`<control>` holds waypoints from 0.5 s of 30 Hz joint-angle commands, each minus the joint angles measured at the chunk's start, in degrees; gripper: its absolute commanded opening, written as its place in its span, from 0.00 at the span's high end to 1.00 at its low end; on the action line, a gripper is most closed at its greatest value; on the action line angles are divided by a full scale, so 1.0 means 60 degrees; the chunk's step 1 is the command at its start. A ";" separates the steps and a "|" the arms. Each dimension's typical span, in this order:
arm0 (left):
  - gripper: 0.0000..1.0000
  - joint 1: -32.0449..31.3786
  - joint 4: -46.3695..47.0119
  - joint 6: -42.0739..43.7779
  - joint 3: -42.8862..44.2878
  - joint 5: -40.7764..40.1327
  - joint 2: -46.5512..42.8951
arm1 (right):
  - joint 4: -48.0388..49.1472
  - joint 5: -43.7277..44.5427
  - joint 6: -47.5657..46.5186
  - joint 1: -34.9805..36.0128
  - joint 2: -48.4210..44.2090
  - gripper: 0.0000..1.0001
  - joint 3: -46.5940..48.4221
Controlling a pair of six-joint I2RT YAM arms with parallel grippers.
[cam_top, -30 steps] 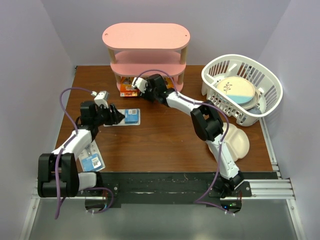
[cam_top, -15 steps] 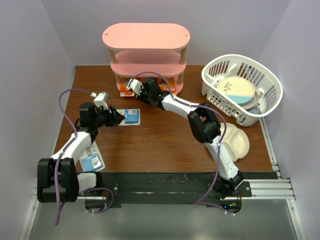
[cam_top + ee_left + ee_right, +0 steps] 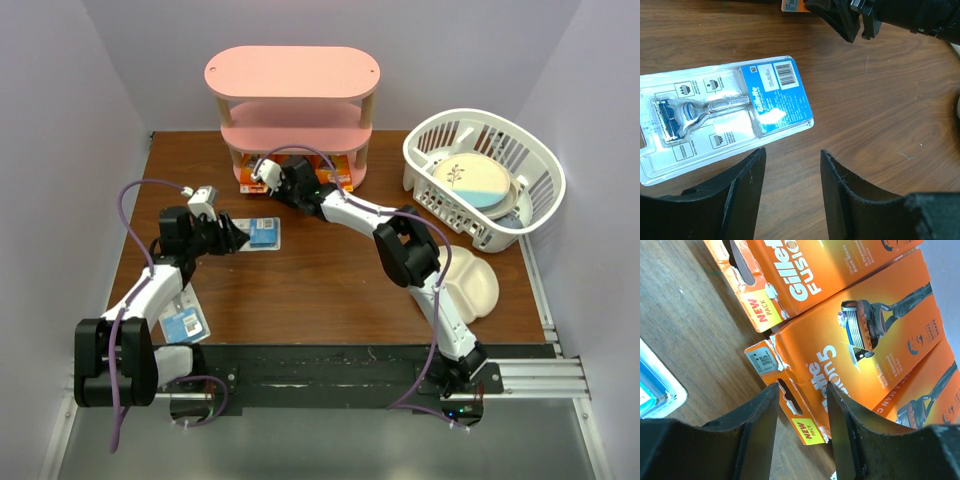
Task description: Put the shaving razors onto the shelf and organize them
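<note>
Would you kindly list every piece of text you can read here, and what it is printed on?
"Gille", "FUSIO" (cut off), "NEW PACK": upper orange pack.
"NEW PACK", "5": middle orange pack.
"Gillette": blister pack.
Fine print and barcode digits: too small to read.

Bench [image 3: 330, 290]: brown wood
12 o'clock: pink shelf [image 3: 292, 72], orange packs [image 3: 255, 182] at its foot
9 o'clock: blister card [image 3: 262, 233]
7 o'clock: second blister card [image 3: 185, 324]
2 o'clock: basket [image 3: 478, 113]
4 o'clock: divided plate [image 3: 482, 287]

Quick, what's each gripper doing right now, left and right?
Left gripper: open, empty, beside the white-and-blue razor pack.
Right gripper: open, empty, at an orange razor pack.
</note>
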 commanded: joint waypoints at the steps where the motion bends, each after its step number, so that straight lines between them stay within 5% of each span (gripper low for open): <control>1: 0.48 0.0073 0.0178 -0.0005 -0.0025 0.0178 -0.0201 | -0.0608 0.0176 0.0112 0.0083 0.0384 0.55 -0.0129; 15: 0.48 0.0058 0.0354 -0.0151 -0.0083 0.0178 -0.0143 | -0.0579 0.0469 0.0142 -0.0005 0.0311 0.60 -0.0349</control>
